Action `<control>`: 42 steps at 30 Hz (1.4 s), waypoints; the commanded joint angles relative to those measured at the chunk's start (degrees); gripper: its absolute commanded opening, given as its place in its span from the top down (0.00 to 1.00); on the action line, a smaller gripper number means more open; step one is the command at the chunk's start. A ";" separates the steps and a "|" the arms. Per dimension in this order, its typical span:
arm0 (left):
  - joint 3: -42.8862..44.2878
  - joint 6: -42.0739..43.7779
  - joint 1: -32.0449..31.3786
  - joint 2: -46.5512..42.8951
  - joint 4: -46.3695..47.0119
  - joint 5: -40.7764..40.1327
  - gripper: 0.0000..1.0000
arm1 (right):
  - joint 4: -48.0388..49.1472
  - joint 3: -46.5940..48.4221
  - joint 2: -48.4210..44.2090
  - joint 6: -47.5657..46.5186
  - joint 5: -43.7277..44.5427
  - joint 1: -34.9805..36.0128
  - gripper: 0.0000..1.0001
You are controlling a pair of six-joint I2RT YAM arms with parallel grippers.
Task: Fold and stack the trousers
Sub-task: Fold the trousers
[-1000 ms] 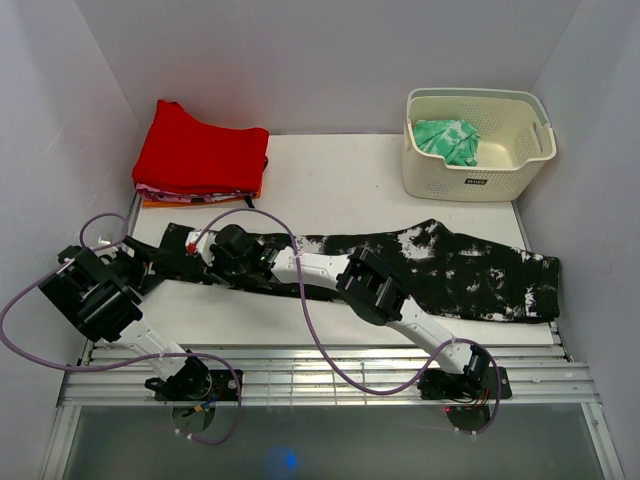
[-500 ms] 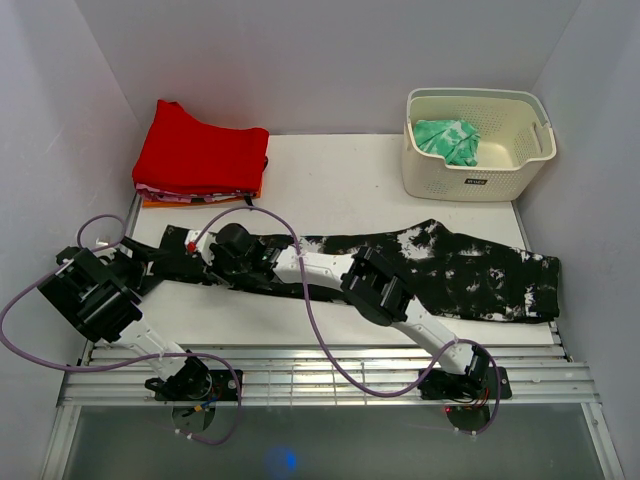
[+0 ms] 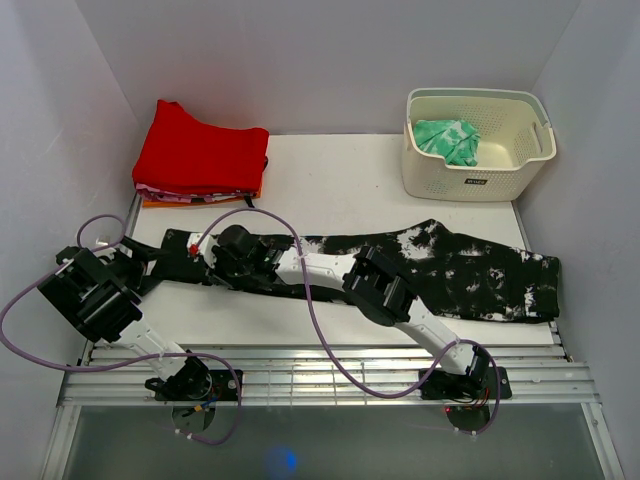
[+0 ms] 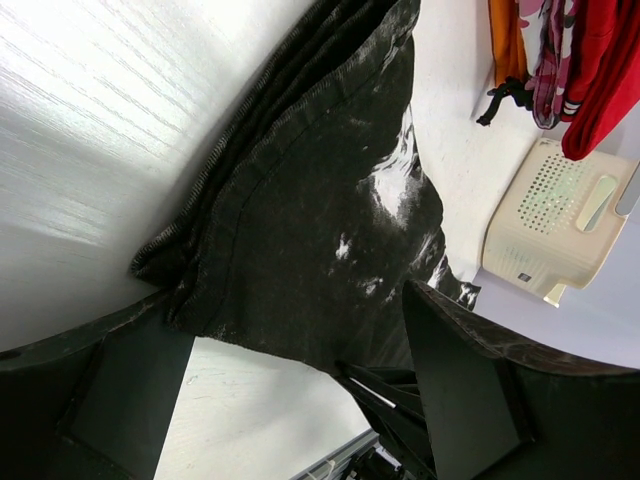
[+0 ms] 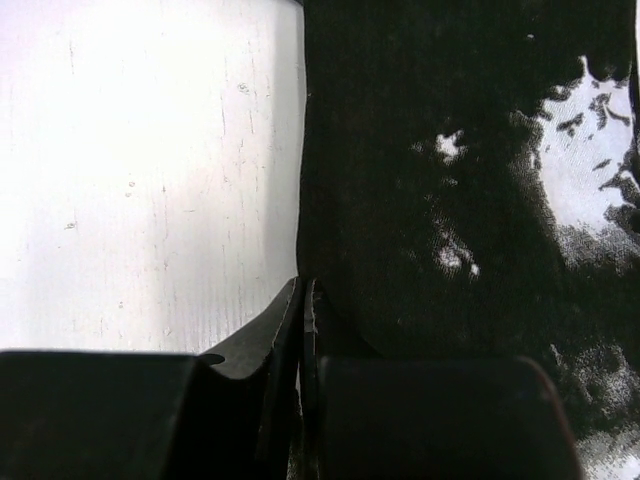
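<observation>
The black trousers (image 3: 450, 270) with white splatter lie flat across the table from left to right. My right gripper (image 3: 222, 268) reaches far left to their left end. In the right wrist view its jaws (image 5: 302, 300) are pressed together on the trousers' (image 5: 450, 200) edge. My left gripper (image 3: 170, 258) sits at the same left end. In the left wrist view it (image 4: 290, 340) is wide open, with the trousers' (image 4: 320, 230) hemmed corner lying between the fingers (image 4: 470, 390), not pinched.
A folded red garment (image 3: 200, 155) on a small stack lies at the back left and also shows in the left wrist view (image 4: 600, 70). A cream basket (image 3: 478, 182) holding green cloth (image 3: 447, 140) stands at the back right. White walls close in both sides.
Almost nothing. The left arm has edged slightly at the trousers' left end and the right arm's cable has shifted. The trousers lie as before.
</observation>
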 commanded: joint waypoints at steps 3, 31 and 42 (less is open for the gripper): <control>0.97 2.55 0.93 -0.87 2.09 -5.37 0.04 | 0.64 3.45 -0.46 1.30 -3.22 0.78 0.92; 13.90 27.97 -23.41 -5.37 -13.30 -14.32 0.35 | -24.13 -29.45 -33.03 -8.71 -7.44 -13.54 0.40; 11.87 23.65 -26.14 3.86 -9.78 -28.46 0.38 | -37.59 -52.16 -50.11 -20.58 -0.60 -27.59 0.46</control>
